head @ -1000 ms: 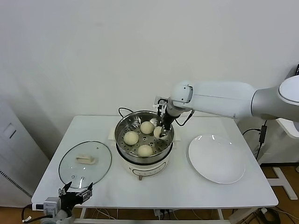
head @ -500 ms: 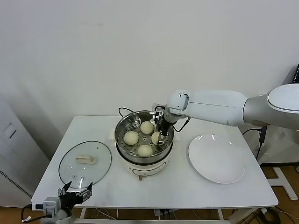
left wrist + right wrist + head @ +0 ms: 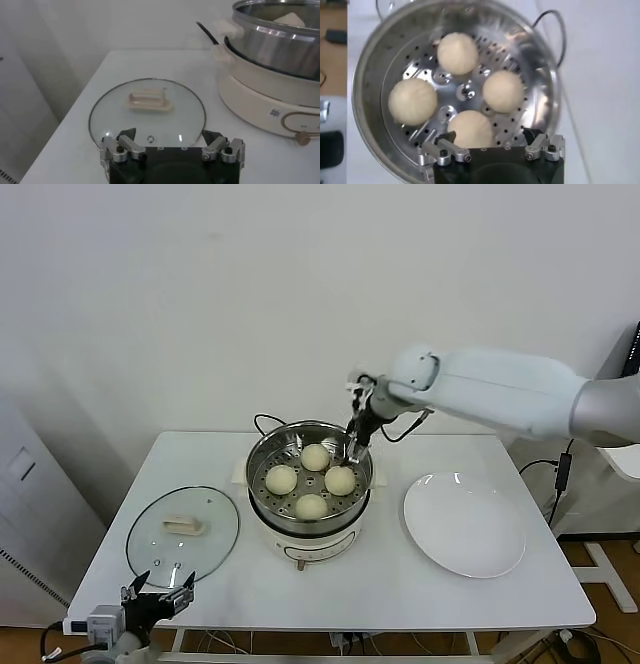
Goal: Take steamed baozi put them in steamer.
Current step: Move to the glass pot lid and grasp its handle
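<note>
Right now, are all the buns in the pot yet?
Yes, all four steamed baozi sit in the steamer, and the white plate holds none. The right gripper is open and empty above the steamer's rim. The left gripper waits near the glass lid. No buns are left to move.

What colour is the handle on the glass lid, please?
The handle on the glass lid is cream-white, clearest in the left wrist view.

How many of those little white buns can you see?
4 baozi, all inside the steamer: one at the back, one left, one right, one in front. None looks hidden; the white plate holds none.
</note>
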`<state>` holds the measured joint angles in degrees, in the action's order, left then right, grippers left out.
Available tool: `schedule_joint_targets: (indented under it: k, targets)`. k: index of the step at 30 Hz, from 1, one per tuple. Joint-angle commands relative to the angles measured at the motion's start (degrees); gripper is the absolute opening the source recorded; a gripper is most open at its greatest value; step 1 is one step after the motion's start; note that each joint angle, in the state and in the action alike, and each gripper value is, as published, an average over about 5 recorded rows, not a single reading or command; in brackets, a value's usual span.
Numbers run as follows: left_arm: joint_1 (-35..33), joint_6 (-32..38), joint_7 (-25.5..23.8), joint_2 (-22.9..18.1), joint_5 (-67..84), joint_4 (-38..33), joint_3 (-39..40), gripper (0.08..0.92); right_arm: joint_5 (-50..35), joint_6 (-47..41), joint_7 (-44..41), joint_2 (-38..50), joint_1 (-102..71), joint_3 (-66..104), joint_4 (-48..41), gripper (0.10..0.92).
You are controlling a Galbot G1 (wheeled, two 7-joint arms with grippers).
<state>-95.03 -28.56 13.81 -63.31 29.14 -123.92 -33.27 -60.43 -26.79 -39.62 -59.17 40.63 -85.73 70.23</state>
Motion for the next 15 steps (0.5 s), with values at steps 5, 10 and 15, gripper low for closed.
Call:
schedule_joint_targets:
  k: [5, 10, 15]
  targets:
    - [0.3, 0.4, -0.16, 0.16, 0.7, -0.37, -1.09, 0.823, -2.82, 14.5, 16.48, 20.53, -25.74, 39.19, 4.12, 0.823]
    - [0.48, 0.89, -0.25, 0.71, 1.47, -0.17, -1.8, 0.823, -0.34, 20.24, 26.92, 22.16, -44.45, 61.15, 5.71, 0.823]
    - [0.72, 1.59, -0.4, 1.15, 0.43, 0.23, -1.8, 0.823, 7.02, 26.27, 33.24, 19.73, -62.67, 80.86, 7.15, 0.823]
